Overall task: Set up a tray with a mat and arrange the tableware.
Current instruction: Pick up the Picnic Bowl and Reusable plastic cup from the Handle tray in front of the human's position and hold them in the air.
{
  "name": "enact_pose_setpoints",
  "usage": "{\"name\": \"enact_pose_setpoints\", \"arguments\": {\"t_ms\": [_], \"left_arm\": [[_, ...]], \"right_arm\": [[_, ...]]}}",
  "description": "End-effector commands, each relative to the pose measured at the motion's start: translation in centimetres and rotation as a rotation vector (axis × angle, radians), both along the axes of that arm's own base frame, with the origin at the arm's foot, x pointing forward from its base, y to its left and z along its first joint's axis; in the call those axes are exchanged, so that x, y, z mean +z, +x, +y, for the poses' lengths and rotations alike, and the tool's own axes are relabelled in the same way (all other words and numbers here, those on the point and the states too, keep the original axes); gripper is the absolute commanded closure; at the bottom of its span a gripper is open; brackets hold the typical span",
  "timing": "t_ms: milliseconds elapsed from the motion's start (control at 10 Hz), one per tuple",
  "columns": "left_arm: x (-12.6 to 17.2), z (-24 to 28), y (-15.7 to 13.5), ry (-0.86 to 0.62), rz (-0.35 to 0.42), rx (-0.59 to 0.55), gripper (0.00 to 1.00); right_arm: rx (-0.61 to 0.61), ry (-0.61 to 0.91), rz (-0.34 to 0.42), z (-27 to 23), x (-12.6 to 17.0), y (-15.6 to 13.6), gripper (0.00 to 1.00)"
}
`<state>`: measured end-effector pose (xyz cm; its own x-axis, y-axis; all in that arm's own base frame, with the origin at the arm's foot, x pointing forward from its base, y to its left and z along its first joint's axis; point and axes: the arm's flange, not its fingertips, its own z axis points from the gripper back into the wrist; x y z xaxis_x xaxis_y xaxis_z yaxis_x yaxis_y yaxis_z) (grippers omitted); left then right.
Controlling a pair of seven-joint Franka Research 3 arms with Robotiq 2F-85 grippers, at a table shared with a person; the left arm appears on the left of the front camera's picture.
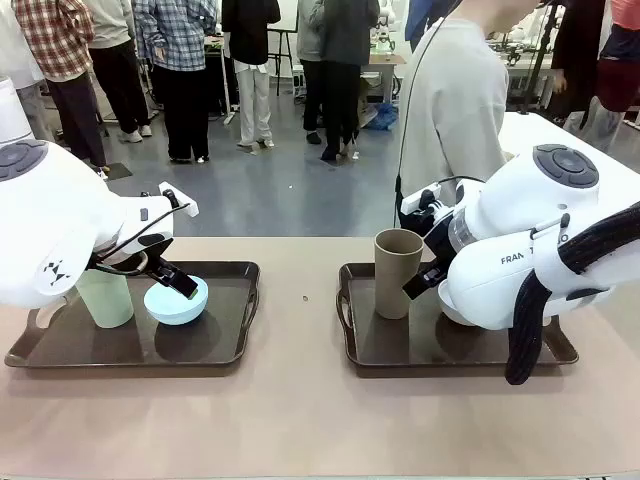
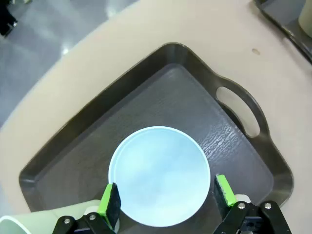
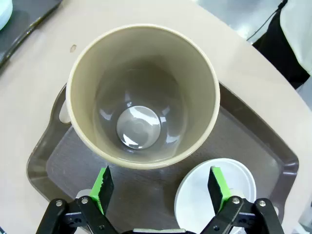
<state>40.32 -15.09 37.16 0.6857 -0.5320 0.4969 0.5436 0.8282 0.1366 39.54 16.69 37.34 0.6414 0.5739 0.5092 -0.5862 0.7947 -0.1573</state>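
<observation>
My left claw (image 2: 165, 192), released, hovers above the light blue bowl (image 2: 159, 170) (pads (image 2: 111, 200) flanking its rim); I'd lower centred; right claw (image 3: 158, 183) released too.

Trays: 2, both dark brown with cut-out handles: left tray (image 1: 130, 362), right tray (image 1: 400, 350).

Tumblers: 2, a pale green tumbler (image 1: 105, 298) and a taupe tumbler (image 1: 397, 275).

Bowls: 2, small and round: a light blue bowl (image 1: 178, 305) and a pale bluish-white bowl (image 3: 200, 195).

Per tray: 1 tumbler, 1 bowl.

Tools: 2, left tool (image 2: 165, 192) and right tool (image 3: 160, 183).

Surface (image 1: 300, 420): 1.

Person (image 1: 455, 110) at the far side: 1.
</observation>
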Motion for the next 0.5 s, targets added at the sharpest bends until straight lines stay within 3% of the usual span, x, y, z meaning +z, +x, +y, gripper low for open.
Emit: {"name": "enact_pose_setpoints", "arguments": {"t_ms": [0,400], "left_arm": [[0.00,-0.01,-0.01,0.000,0.000,0.000,0.00],[0.00,-0.01,-0.01,0.000,0.000,0.000,0.00]], "right_arm": [[0.000,0.000,0.000,0.00,0.00,0.00,0.00],[0.000,0.000,0.000,0.00,0.00,0.00,0.00]]}}
